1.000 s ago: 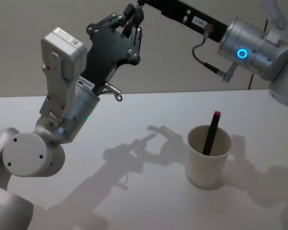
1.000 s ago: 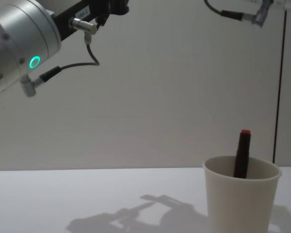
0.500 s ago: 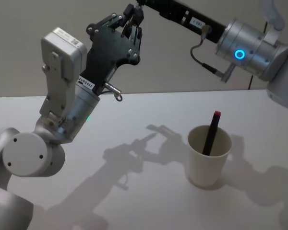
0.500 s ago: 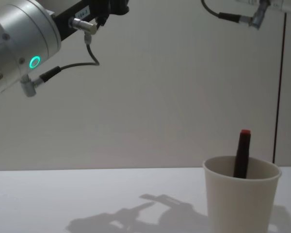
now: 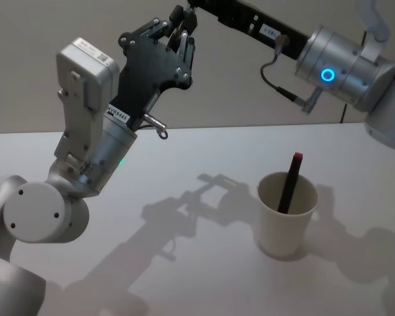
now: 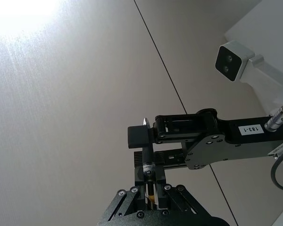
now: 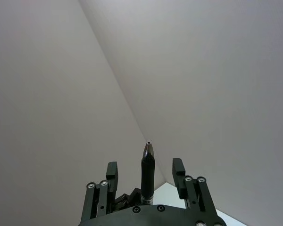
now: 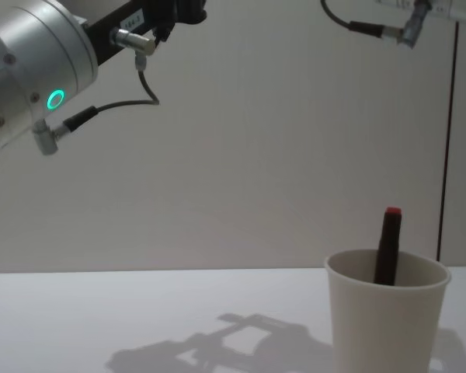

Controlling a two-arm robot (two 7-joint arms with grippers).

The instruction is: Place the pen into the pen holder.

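Your left gripper [image 6: 150, 178] is clenched on a slim black pen with a silver conical tip [image 6: 148, 162]. It holds it high, well above the off-white paper cup [image 5: 284, 230] and off to the cup's left, with the tip sticking out past the fingers. Your right gripper [image 7: 145, 165] reaches in from the right, also high above the cup, and meets that pen near its tip. Its fingers [image 7: 178, 172] stand spread either side of the pen with a gap on both sides, so it's released, not gripping. The cup stands upright on the white table [image 5: 184, 276]. A second black pen with a red cap [image 5: 290, 185] leans inside the cup, cap end poking out over the rim.
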